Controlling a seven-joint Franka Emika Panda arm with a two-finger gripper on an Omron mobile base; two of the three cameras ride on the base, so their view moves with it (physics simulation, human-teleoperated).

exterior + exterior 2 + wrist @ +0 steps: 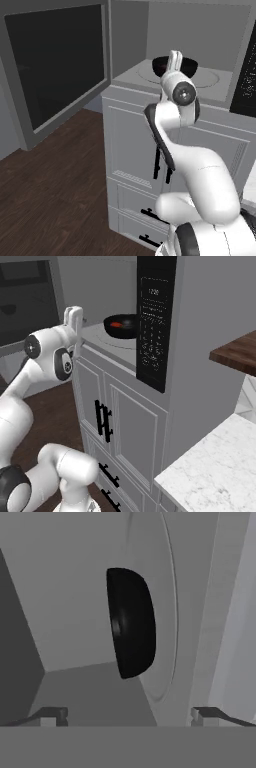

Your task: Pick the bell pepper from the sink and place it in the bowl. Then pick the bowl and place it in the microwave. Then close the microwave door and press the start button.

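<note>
Sitting on the round pale turntable (207, 79) inside the microwave (197, 331) is the black bowl (121, 326). The red bell pepper (116, 324) lies in the bowl. I can see a bit of red and orange in it from the right side. From the left side, the bowl (186, 65) peeks out behind the robot's hand.

The gripper (129, 716) is in front of the microwave's open mouth and points into it. Its two dark fingertips (52, 714) are far apart. The jaws are wide open and they hold nothing. In the hand view the bowl (131, 623) looks turned on its side, because the hand is rolled over. The bowl is a little way ahead of the fingertips and does not touch them.

The microwave door (52, 65) hangs wide open on the left. Its big dark glass window faces the room. The black control panel (154, 321) is on the right side of the microwave. Under the microwave there are pale grey cabinet doors (135, 426) with black handles (102, 418). A white marble counter (215, 466) is off to the right, and the wood floor (55, 200) is dark brown.
</note>
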